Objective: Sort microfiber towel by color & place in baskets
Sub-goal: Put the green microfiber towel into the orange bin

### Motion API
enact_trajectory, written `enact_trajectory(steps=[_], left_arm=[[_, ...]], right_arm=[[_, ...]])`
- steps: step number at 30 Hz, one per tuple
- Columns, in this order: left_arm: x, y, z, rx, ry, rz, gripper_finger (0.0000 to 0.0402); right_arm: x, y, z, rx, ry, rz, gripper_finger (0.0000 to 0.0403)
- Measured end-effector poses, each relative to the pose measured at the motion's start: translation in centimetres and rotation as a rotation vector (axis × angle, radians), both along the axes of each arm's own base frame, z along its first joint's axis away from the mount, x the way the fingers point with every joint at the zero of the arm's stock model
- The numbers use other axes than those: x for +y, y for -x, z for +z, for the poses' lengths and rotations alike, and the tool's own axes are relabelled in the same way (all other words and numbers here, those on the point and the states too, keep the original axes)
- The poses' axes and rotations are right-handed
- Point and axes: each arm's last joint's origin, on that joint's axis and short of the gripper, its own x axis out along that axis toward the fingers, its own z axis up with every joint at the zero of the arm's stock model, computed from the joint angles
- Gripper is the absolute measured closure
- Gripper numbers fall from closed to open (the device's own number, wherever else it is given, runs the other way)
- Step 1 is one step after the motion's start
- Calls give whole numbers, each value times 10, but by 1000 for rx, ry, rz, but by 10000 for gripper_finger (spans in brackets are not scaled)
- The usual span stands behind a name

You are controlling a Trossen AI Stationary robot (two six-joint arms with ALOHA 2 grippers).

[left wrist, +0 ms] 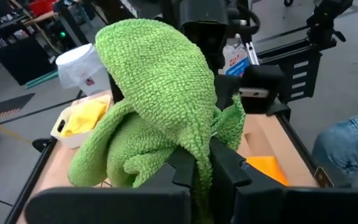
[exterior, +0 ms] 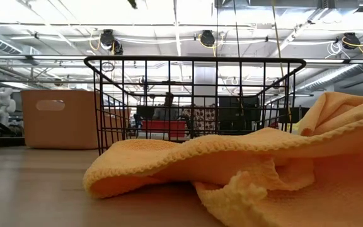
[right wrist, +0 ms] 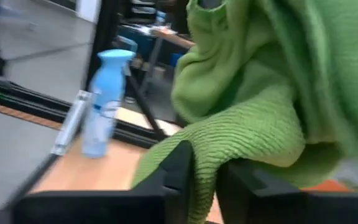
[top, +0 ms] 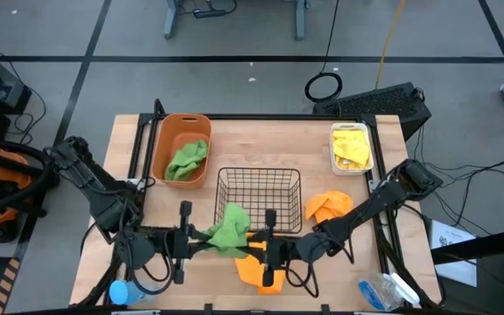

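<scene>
- Table (top: 261, 144): light wood, carrying everything below.
- Wire basket (top: 258, 199): square, black mesh, mid-table. All places below are given from it.
- Orange tub (top: 182, 131): oblong, to the basket's left and farther back, its long axis running front to back. A crumpled green towel lies inside.
- White bin (top: 352, 131): smaller, rectangular, to the basket's right and farther back, with a yellow towel in it.
- Green towel (top: 228, 229): nubby microfiber, bunched and draped, at the basket's front rim, stretched left to right between the two grippers.
- Orange towel (top: 259, 269): rumpled, on the table in front of the basket, under the green towel.
- Second orange towel (top: 329, 206): crumpled, just right of the basket.
- Left gripper (left wrist: 204, 168): at the basket's front-left, clamped on the green towel.
- Right gripper (right wrist: 207, 165): at the basket's front, fingers pinching a fold of that towel.
</scene>
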Motion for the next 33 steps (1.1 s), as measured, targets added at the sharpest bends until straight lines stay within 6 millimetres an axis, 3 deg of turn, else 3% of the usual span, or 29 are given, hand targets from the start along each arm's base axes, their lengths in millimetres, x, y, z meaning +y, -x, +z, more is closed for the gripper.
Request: enact_trajectory(steps=[6,12,16,21,33], left_arm=[[-3,-5,-5,22,20,-21,376],[-5,-15,-16,51,2,2,376],[-6,-21,-21,65,-10,14,375],[-5,-25,-25,74,-18,24,375],[0,-47,-41,127,-21,21,375]], right_arm=[[4,6,7,-51,96,-126,259],[6,7,14,-101,135,-131,165],[7,8,15,-112,139,-106,123],[13,12,17,-125,156,-110,113],[9,3,31,-172,-130,-16,125]])
